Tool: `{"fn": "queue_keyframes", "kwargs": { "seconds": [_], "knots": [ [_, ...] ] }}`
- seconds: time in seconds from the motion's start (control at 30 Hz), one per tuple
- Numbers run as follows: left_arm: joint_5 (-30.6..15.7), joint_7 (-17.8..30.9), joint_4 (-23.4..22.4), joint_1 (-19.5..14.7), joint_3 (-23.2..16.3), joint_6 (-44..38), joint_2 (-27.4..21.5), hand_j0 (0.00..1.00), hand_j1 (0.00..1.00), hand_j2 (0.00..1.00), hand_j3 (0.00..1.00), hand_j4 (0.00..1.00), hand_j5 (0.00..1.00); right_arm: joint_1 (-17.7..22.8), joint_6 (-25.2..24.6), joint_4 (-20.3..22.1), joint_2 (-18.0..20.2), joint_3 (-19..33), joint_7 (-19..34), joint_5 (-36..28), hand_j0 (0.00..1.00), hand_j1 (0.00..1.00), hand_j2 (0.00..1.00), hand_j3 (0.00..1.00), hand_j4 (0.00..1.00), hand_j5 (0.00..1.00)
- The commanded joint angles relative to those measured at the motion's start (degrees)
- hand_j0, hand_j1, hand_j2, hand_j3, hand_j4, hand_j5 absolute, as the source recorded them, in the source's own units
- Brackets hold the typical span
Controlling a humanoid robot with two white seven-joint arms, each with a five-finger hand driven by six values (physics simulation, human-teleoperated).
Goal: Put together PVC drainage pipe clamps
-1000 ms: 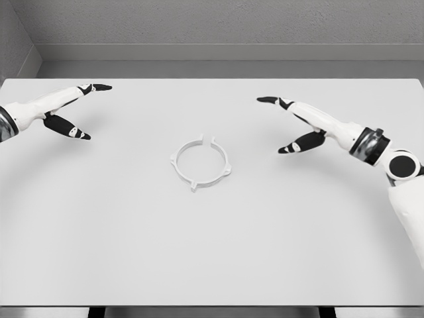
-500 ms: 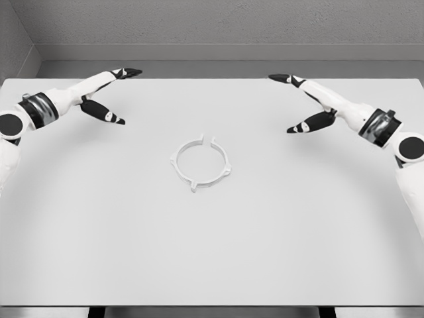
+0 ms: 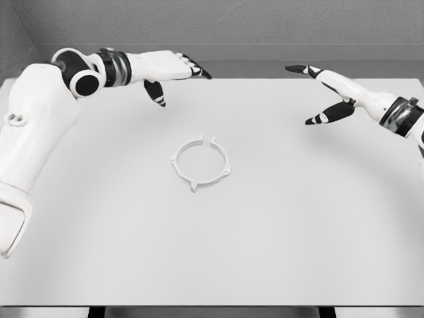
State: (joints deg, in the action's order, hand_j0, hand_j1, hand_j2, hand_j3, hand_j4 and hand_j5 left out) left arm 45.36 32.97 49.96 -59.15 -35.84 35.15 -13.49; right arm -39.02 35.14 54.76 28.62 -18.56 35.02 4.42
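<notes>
Head view of the work surface. We see a white table [image 3: 278, 252] with a single white pipe clamp ring [image 3: 201, 163] lying flat near its middle; the ring has a small gap in its rim on the far side and short lugs projecting from its outer edge. Nothing touches the ring.

Our left arm enters from the picture's left, its large white upper segment filling the left edge, and reaches across the far left part of the table. The left hand [image 3: 171, 69] hangs over the far edge, fingers extended and apart, thumb pointing down toward the table, holding nothing. It is well apart from the ring (beyond it and to its left).

Our right arm enters from the right edge. The right hand [image 3: 334, 93] sits over the far right part of the table, fingers stretched out toward the back, thumb splayed below them, also holding nothing and well apart from the ring.
</notes>
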Motion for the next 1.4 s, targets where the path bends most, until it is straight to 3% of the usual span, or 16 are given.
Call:
{"fn": "queue_keyframes", "kwargs": {
  "seconds": [0.0,0.1,0.33,0.73,1.2,1.37],
  "knots": [
    [4.12,-0.45,2.68,0.00,-2.84,-0.15,2.85,1.00,1.00,1.00,1.00,1.00,1.00,-0.09,-0.14,0.08,0.38,-0.51,-0.02,-0.37,1.00,1.00,1.00,1.00,1.00,1.00],
    [5.18,-3.44,2.60,0.09,-7.05,-3.59,5.49,1.00,1.00,1.00,1.00,1.00,1.00,0.09,-0.14,0.08,0.47,-0.51,-0.02,-0.29,1.00,1.00,1.00,1.00,1.00,1.00],
    [6.32,-8.97,2.42,1.84,-9.34,-8.52,4.88,1.00,1.00,1.00,1.00,1.00,1.00,-0.26,-0.14,0.17,3.19,-0.77,-0.02,-0.20,1.00,1.00,1.00,1.00,1.00,1.00],
    [8.43,-8.80,2.07,2.29,-14.26,-8.78,3.38,1.00,1.00,1.00,1.00,1.00,1.00,-0.26,-0.14,-0.09,4.42,0.90,-0.02,-0.02,1.00,1.00,1.00,1.00,1.00,1.00],
    [8.43,-8.89,2.16,2.81,-14.61,-9.13,3.73,1.00,1.00,1.00,1.00,1.00,1.00,-0.79,-0.14,0.52,4.42,0.81,-0.02,0.06,1.00,1.00,1.00,1.00,1.00,1.00],
    [8.52,-9.06,2.16,3.08,-15.58,-9.13,3.56,1.00,1.00,1.00,1.00,1.00,1.00,-0.88,-0.14,0.70,6.01,0.72,-0.02,0.15,1.00,1.00,1.00,1.00,1.00,1.00]
  ]
}}
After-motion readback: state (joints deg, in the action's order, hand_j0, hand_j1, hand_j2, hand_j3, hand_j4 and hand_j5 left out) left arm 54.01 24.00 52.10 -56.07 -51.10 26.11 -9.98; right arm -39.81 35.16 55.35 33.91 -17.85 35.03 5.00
